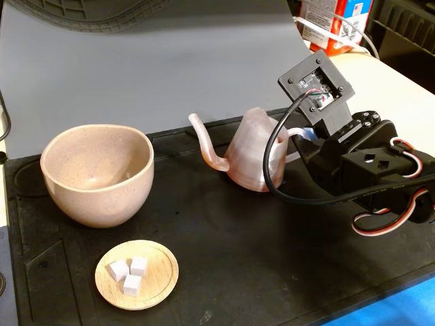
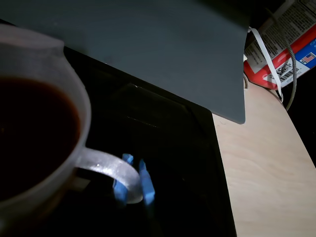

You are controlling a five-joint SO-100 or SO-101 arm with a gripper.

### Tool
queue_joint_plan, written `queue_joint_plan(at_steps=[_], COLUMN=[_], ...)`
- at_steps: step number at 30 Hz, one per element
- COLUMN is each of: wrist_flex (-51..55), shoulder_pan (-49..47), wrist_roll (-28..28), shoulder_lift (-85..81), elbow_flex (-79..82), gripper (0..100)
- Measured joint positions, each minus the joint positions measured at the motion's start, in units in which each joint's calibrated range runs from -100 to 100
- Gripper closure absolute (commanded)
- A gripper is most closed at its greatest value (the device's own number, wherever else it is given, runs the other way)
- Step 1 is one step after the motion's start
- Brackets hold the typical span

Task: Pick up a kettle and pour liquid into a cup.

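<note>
1. Two vessels stand on the black mat in the fixed view: the cup at about 9 o'clock of the frame, and the kettle near the centre, upright, well apart from the cup.
2. The kettle's thin spout curves toward 9 o'clock, at the cup; its handle faces 3 o'clock, toward the arm.
3. A small wooden dish with three white cubes sits at 6 o'clock of the cup, clear of the stretch of mat between kettle and cup.
4. A black cable loops across the kettle's body on the camera side.
5. A grey backdrop sheet rises at 12 o'clock behind the mat; a red-and-white carton stands at 1 o'clock on the pale tabletop.
6. In the fixed view the arm's black housing hides most of the gripper; only the wrist view shows it clearly.
7. There, the gripper has blue-tipped fingers set either side of the handle loop, close against it; whether they press it, I cannot tell.
8. The wrist view alone shows the liquid, dark reddish, filling the kettle's open top at 9 o'clock.
9. The cup and dish appear only in the fixed view.
</note>
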Motion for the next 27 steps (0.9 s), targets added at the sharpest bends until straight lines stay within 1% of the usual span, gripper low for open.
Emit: queue_joint_plan(at_steps=[3, 5, 6, 8, 13, 14, 16, 23, 25, 27], wrist_flex=[0.4, 6.7, 7.4, 13.6, 23.1, 23.9, 23.9, 24.5, 28.5, 29.2], shoulder_pan=[-0.8, -1.1, -1.1, -1.1, -1.1, -1.6, -3.4, -4.7, -5.1, -5.0], wrist_roll=[0.0, 0.1, 0.1, 0.1, 0.1, 0.1, 1.7, 1.9, 2.3, 3.1], shoulder_lift=[-0.4, -5.2, -6.2, -12.8, -23.1, -24.3, -25.0, -25.0, -25.0, -25.0], elbow_flex=[0.0, 0.1, 0.1, 0.2, 0.2, 0.2, 0.1, -3.0, -5.4, -6.6], gripper=[99, 99, 99, 99, 99, 99, 99, 99, 99, 99])
